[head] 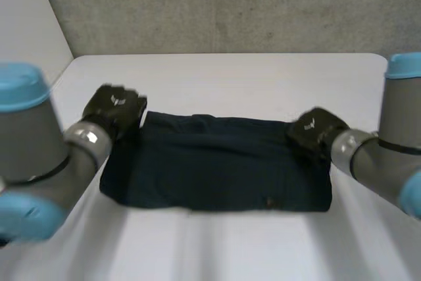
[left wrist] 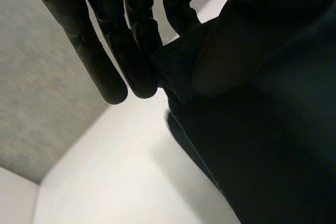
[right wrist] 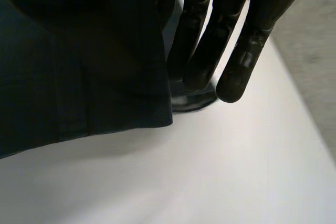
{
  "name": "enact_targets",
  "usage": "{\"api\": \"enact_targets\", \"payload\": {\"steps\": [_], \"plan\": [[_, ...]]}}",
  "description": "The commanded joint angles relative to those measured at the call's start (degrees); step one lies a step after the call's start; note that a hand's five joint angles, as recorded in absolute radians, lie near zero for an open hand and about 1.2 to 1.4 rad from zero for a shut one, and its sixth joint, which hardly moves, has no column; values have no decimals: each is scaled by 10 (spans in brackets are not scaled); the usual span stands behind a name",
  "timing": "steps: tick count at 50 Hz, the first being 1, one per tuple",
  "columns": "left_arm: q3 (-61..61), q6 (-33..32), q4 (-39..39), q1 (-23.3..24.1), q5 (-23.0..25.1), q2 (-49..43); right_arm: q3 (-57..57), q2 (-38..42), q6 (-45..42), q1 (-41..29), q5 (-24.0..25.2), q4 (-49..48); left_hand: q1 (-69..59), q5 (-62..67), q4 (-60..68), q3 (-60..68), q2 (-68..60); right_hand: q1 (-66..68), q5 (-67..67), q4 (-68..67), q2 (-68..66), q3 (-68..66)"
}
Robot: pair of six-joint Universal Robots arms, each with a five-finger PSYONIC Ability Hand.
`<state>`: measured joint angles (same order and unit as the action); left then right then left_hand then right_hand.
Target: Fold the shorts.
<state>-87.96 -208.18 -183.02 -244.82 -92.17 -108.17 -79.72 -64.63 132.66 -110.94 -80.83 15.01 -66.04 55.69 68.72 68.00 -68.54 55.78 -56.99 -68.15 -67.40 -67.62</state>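
Observation:
The dark navy shorts are held up by both my hands as a wide rectangle over the middle of the white table. My left hand is at the cloth's far left corner. In the left wrist view its straight fingers and thumb pinch the edge of the shorts. At the far right corner is my right hand. Its fingers slant down behind the shorts, whose edge is caught at the palm side and hangs a little above the table.
A grey wall runs behind the table's far edge, and a white side wall stands at the left. Bare table lies in front of the shorts and beyond them.

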Motion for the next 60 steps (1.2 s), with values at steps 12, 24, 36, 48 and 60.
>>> {"api": "enact_targets", "payload": {"steps": [12,24,36,48,60], "plan": [[402,-102,-51,19,-71,-384,185,278,-64,-13,-41,-346,-140,143,113,120,-115,179,-67,-56,-63,-61],[315,-49,-186,46,-69,-280,119,162,60,-9,-107,-384,560,-556,-587,-580,585,-458,570,581,574,576],[69,8,-182,36,-13,-147,-54,-15,259,17,8,-204,533,-530,-560,-553,558,-458,570,581,574,576],[38,-4,-179,-22,7,-199,-160,-8,276,28,43,-211,528,-524,-555,-548,553,-311,423,434,427,429],[24,-12,-172,-34,12,-202,-163,50,263,29,20,-282,533,-529,-560,-553,558,-183,295,307,299,301]]}}
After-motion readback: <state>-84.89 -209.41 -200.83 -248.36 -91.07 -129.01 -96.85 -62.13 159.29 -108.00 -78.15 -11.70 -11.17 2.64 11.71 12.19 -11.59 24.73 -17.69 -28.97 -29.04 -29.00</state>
